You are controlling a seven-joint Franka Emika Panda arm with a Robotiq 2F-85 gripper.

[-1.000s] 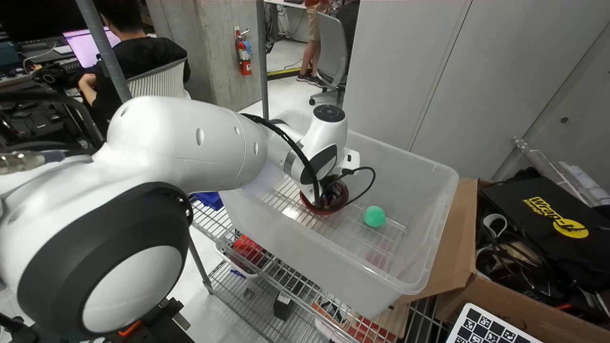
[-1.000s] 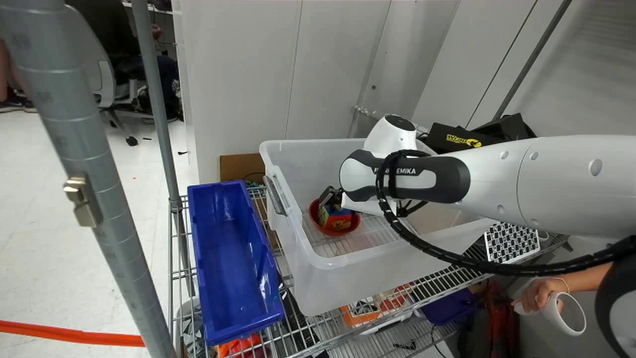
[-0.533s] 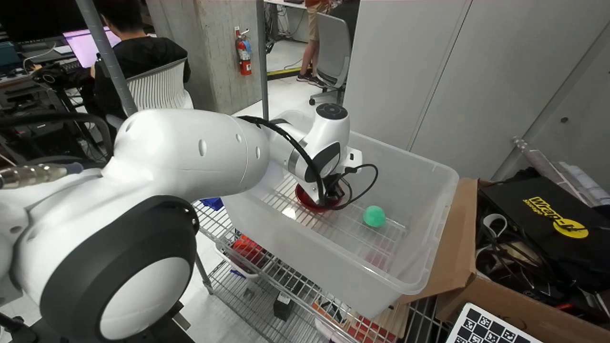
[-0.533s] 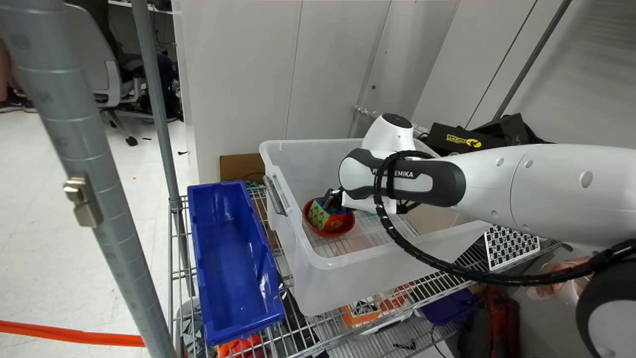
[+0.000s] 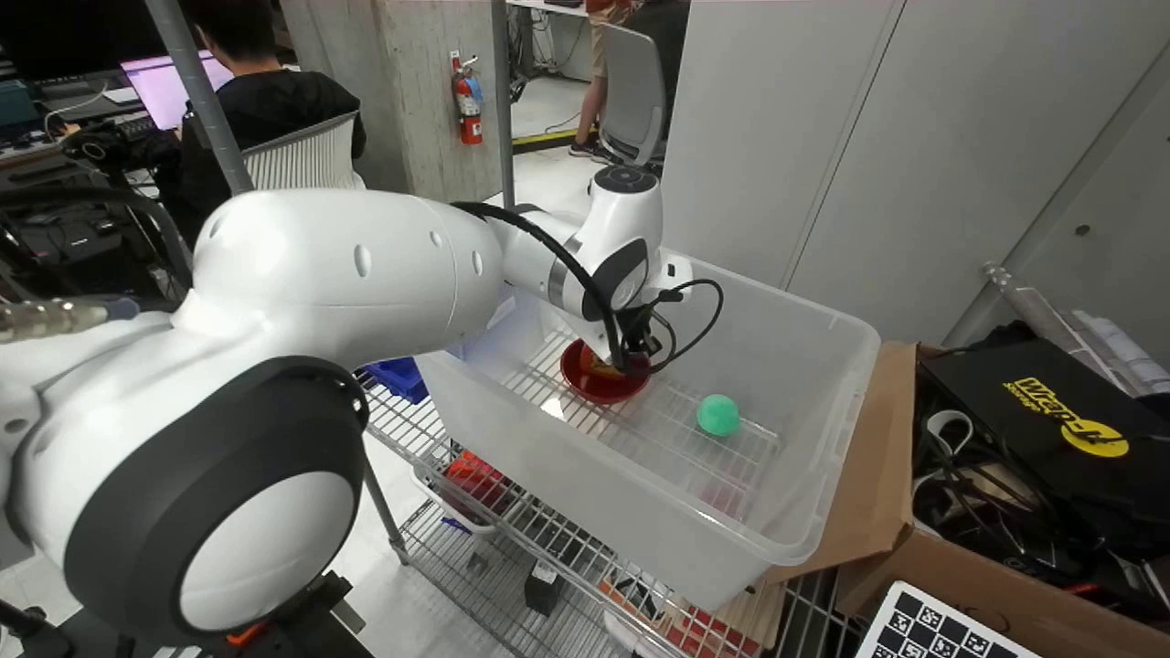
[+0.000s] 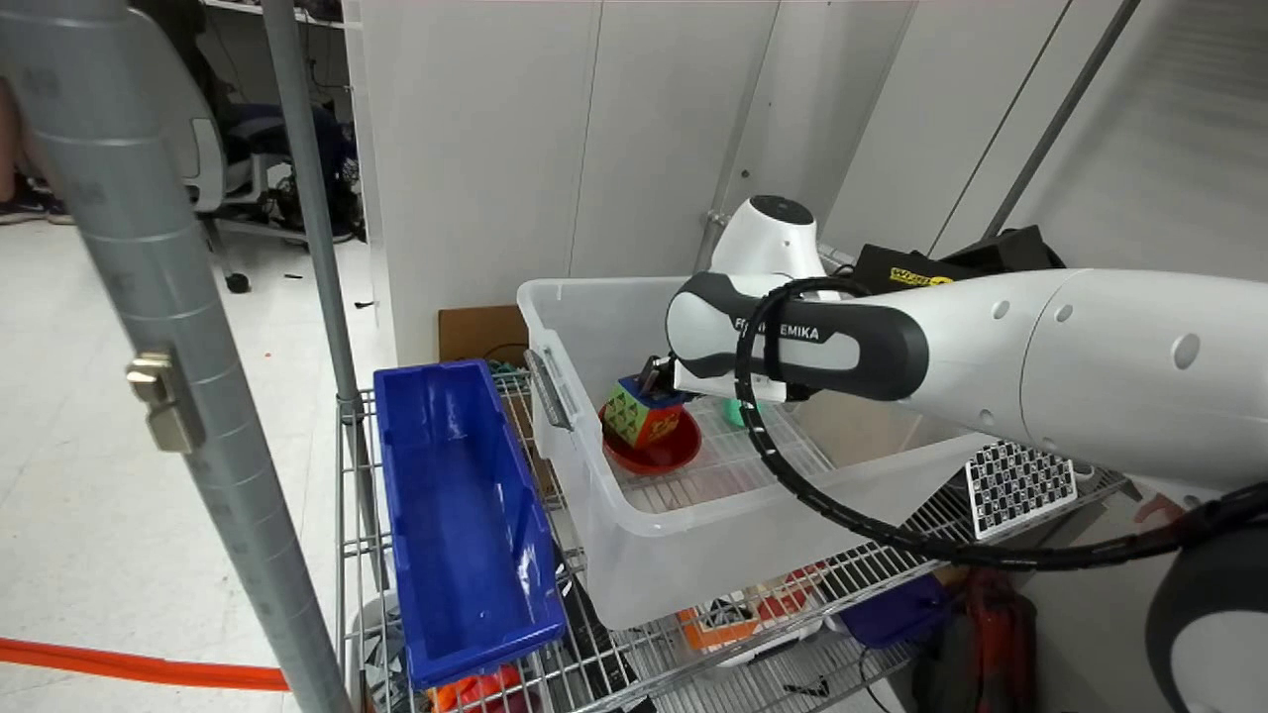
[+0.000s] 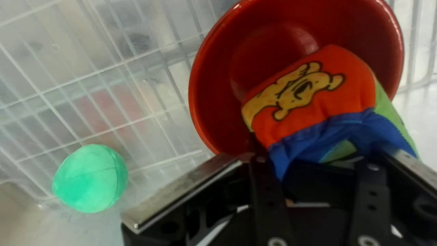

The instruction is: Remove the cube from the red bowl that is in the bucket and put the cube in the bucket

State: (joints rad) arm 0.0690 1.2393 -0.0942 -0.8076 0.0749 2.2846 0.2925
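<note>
Cube (image 6: 642, 411) hangs from the gripper (image 7: 315, 164), jaws closed on its blue end; not sure it's clear of the red bowl (image 5: 603, 387) below them. I'd lift slow and straight past that rim. Right of the jaws in an exterior view: green ball (image 5: 717, 416), room beside it imo, then a wall of the bucket (image 5: 813, 457).

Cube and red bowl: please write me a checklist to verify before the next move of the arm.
1. Fingers closed on the cube: ok, its blue side sits between them.
2. Cube beside, not over, the red bowl: not ok; they overlap in all three views.
3. Cube not touching the red bowl: cannot tell, its underside is hidden.
4. Red bowl upright: ok.
5. Green ball apart from cube and red bowl: ok.
6. Cube within the walls of the bucket: ok.
</note>
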